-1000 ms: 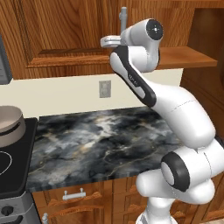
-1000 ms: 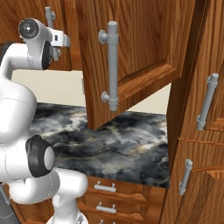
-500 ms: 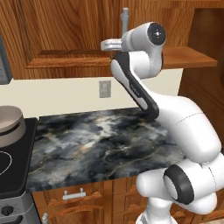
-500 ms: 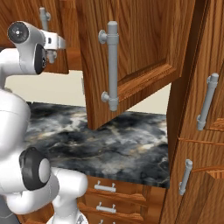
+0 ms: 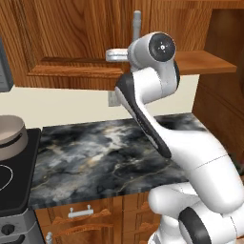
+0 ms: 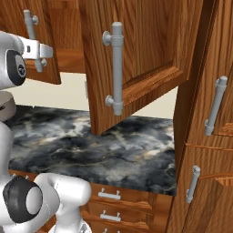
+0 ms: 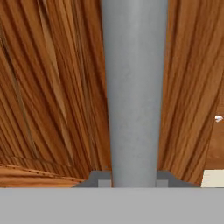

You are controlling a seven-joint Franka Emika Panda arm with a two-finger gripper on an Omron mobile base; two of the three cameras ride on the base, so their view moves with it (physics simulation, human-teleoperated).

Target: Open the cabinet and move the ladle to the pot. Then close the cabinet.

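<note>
The cabinet [image 5: 71, 33] hangs over the counter, and its right door [image 6: 145, 50] stands swung open toward me. My gripper [image 5: 125, 55] [image 6: 38, 50] is at the grey bar handle [image 5: 137, 24] [image 6: 31, 25] of the left door. In the hand view that handle [image 7: 133, 87] runs straight up between my fingertips [image 7: 99, 180], which press on both its sides, so the gripper [image 7: 131, 181] is shut on it. The pot [image 5: 9, 136], grey with a pale inside, sits on the stove at the far left. The ladle is hidden.
A dark marble counter [image 5: 109, 157] lies below the cabinet, with drawers [image 5: 78, 212] under it and a black stove [image 5: 12, 190] to its left. The open door's handle [image 6: 117, 68] juts out over the counter. A tall wooden unit with bar handles [image 6: 216, 104] stands at the right.
The wrist has sunk slightly and shifted left along the left door's handle, and the fingers have closed in on the bar. The left door has begun to swing open; the right door and the pot have not moved.
</note>
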